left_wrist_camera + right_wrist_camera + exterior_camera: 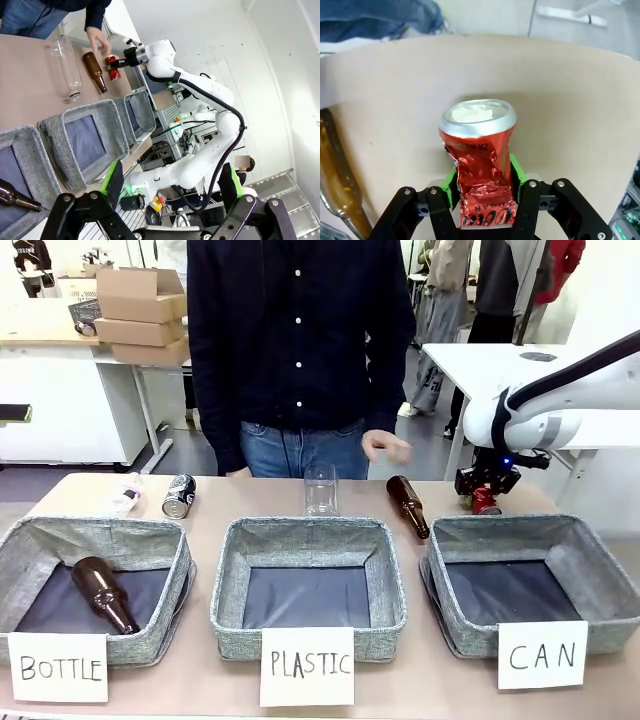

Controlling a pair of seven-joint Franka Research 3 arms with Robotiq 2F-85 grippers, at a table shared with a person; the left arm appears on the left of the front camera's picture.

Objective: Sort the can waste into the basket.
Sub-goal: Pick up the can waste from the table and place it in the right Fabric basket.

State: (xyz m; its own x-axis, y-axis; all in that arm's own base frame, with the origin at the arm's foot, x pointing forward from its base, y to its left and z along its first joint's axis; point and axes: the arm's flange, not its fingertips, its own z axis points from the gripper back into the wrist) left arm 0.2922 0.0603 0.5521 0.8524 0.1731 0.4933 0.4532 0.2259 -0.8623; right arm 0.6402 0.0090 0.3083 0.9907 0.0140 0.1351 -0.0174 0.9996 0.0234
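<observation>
Sorting station, seen from the front and from both wrists. A tan table (250, 498) spans the scene, and a person (300, 340) in a dark shirt and jeans stands at its far side, one hand (385, 447) held above the tabletop. The white right arm (570, 400) reaches in from the right.

Three grey woven baskets with dark bottoms sit in a row along the near side. The left basket (100, 535) is carded "BOTTLE" and holds a brown glass bottle (103, 595) lying on its side. The middle basket (310, 535) is carded "PLASTIC". The right basket (510, 532) bears a white card (542, 655) reading "CAN", and no can lies in it.

Beyond the baskets, a clear plastic bottle (320, 490) lies behind the middle one. A second brown bottle (408, 506) lies just beside the far left corner of the right basket. The black can (179, 496) lies on its side at the far left, near a pale crumpled item (128, 492).

The red can (480, 165), dented, is at the table's far right, just past the far wall of the "CAN" basket. The right gripper (482, 177) has its green pads (516, 172) pressed against both sides of the can's crumpled body. Whether the can touches the table cannot be told.

The left gripper (172, 180) hangs over the near side of the baskets, fingers wide apart with nothing between them
</observation>
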